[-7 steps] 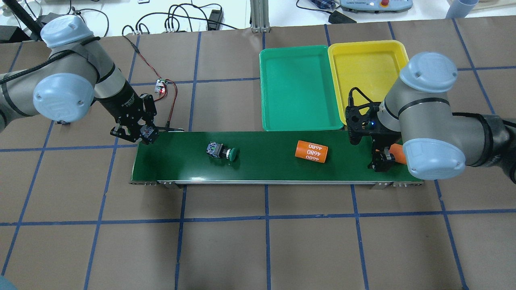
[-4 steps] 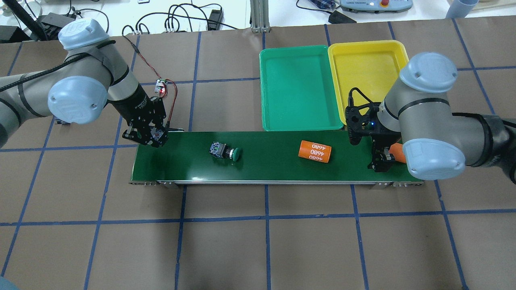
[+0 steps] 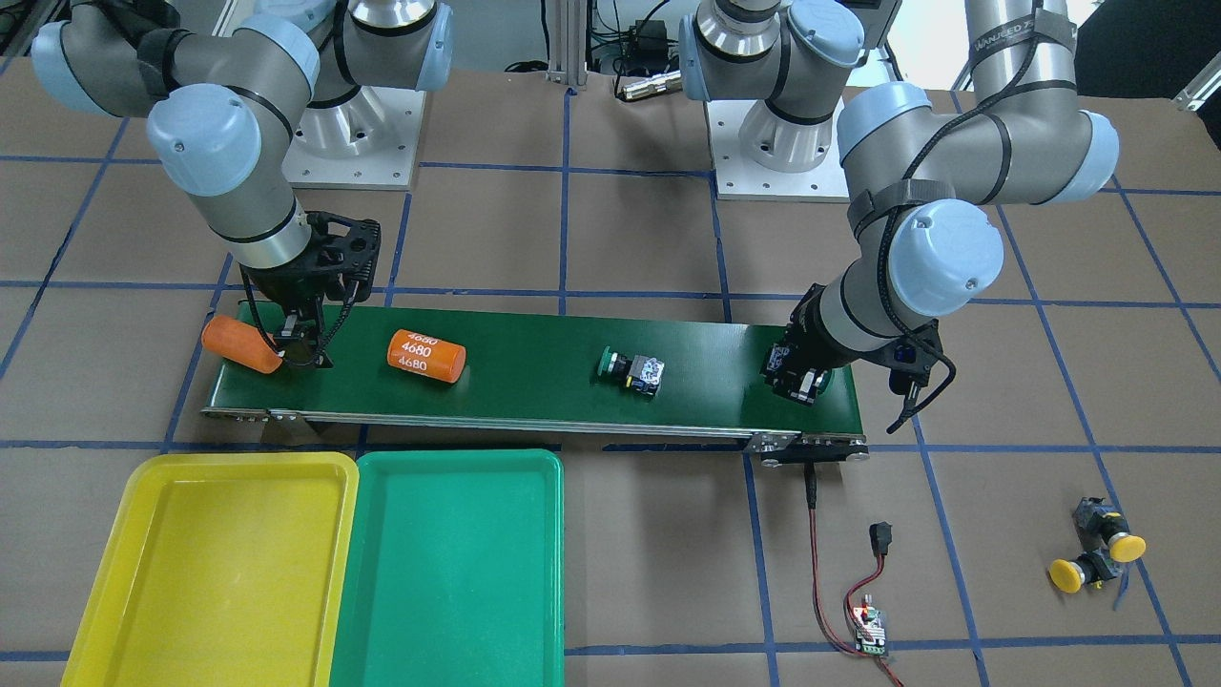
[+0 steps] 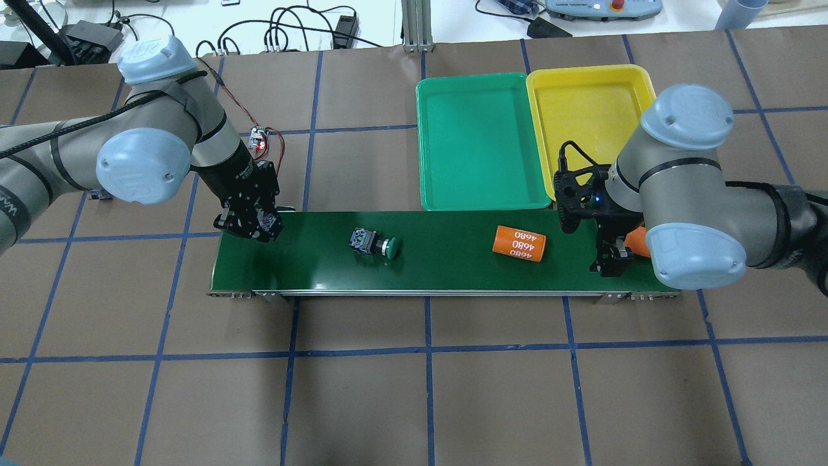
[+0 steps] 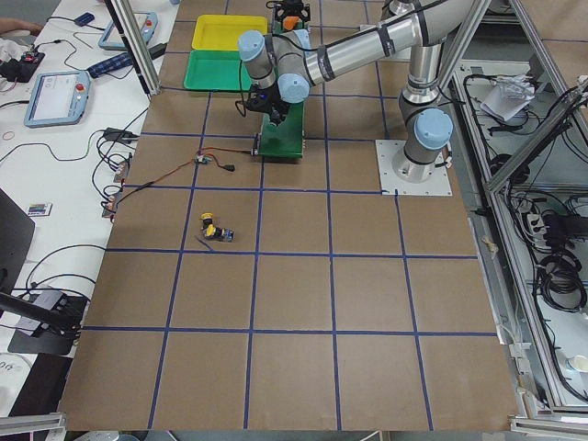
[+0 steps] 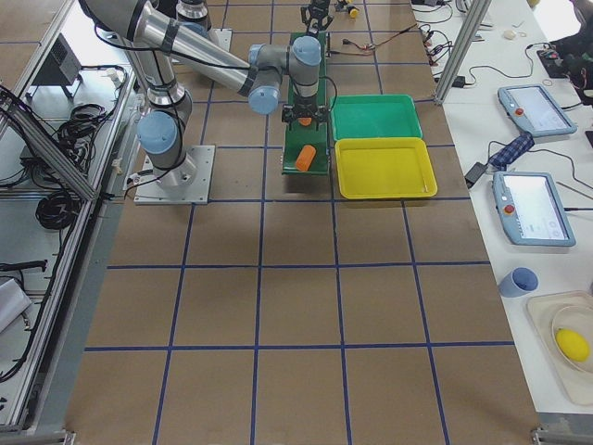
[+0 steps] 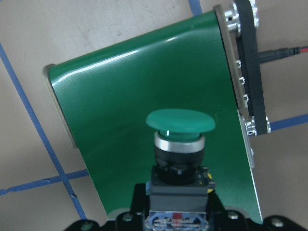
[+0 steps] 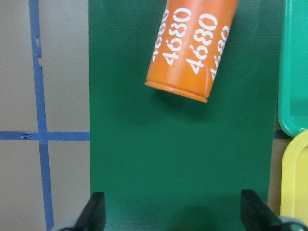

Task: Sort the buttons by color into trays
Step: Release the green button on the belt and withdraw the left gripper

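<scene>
Button hovering at the belt's left end, green cap up front.
I'm holding the green button (image 7: 180, 139) just over the belt (image 4: 453, 265). To my eye the step is setting it down, so I'm planning on going in low, well inside the edge, and letting go gently so the round cap isn't rolling it off. Left jaws are clamping its black body. Right jaws are spread wide, gripping nothing, hanging above the belt's other end near the 4680 cylinder (image 8: 192, 48). Another green button (image 4: 373, 243) is lying mid-belt. The green tray (image 4: 482, 206) and yellow tray (image 4: 595, 71) are sitting beside the belt. Yellow buttons (image 3: 1127, 547) are lying apart on the tabletop (image 3: 1002, 458).
</scene>
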`<state>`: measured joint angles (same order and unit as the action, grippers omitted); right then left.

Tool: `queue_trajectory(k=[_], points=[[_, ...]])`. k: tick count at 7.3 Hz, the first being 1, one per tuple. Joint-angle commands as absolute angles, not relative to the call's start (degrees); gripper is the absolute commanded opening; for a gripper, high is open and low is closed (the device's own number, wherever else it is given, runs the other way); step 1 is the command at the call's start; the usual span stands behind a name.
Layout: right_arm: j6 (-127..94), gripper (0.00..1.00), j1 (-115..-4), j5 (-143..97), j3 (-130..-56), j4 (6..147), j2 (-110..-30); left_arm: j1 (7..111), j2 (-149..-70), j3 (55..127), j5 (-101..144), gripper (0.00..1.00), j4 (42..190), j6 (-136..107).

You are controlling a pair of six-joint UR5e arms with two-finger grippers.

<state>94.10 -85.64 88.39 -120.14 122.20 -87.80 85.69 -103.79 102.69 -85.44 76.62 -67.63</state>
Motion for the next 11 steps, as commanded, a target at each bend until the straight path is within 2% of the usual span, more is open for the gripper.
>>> queue_trajectory(k=[1, 2, 3, 4, 5, 8, 11], points=[[94.0, 1.0, -85.7, 88.4, -120.1, 122.3, -87.8, 85.8, -104.2, 103.4, -85.5, 0.02, 76.7, -67.8], [94.0, 1.0, -85.7, 88.3, -120.1, 122.3, -87.8, 85.8, -103.3, 105.9, -85.5, 0.02, 76.6, -67.4], [93.8, 1.0, -85.7, 88.2, -120.1, 122.4, -87.8, 85.6, -103.2, 108.2, -85.6, 0.15, 72.7, -67.4], [94.0, 1.0, -85.6, 88.2, -120.1, 122.4, -87.8, 85.6, -104.6, 109.0, -86.3, 0.49, 69.6, -67.2], [94.0, 1.0, -85.7, 88.2, -120.1, 122.4, -87.8, 85.6, -104.9, 108.8, -86.0, 0.99, 69.3, -67.0], [94.0, 1.0, -85.6, 88.2, -120.1, 122.4, -87.8, 84.6, -100.5, 106.6, -85.8, 1.0, 71.4, -59.9], [94.0, 1.0, -85.7, 88.2, -120.1, 122.4, -87.8, 68.0, -100.4, 104.3, -86.1, 1.0, 74.4, -25.8]])
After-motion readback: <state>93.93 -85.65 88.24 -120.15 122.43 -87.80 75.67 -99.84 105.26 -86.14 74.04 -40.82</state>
